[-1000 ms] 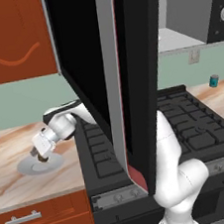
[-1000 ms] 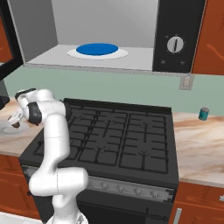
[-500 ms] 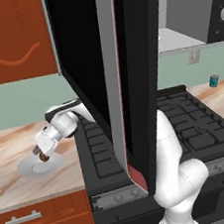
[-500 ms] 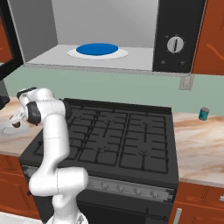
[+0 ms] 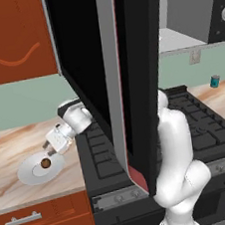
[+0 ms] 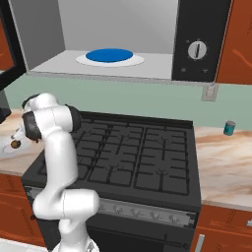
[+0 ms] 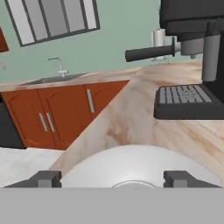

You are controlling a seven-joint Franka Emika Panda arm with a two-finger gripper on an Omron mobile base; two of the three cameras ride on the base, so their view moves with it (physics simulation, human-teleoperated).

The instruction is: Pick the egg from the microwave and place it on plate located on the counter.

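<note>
One small brown egg lies in the centre well of the plate, so it is out of the microwave and down on the table; from the right base view it shows as a dark dot on the plate's pale disc at the far left edge of the picture. The jaws hang just above and beside the egg, apart from it and holding nothing; in the hand view the two finger tips stand wide apart with the plate's rim between them. The plate sits near the front edge of the table, over the reddish-brown drawer with its silver handle, and just left of the black stove, whose side edge meets the table close to the plate. Bare marbled stone runs behind the plate to the green wall. A black coffee machine stands beyond the plate in the hand view, its drip tray well apart from the rim. The open microwave door juts out to the right of the hand, with the arm passing under it. A small teal can stands far off on the right stretch of table.
</note>
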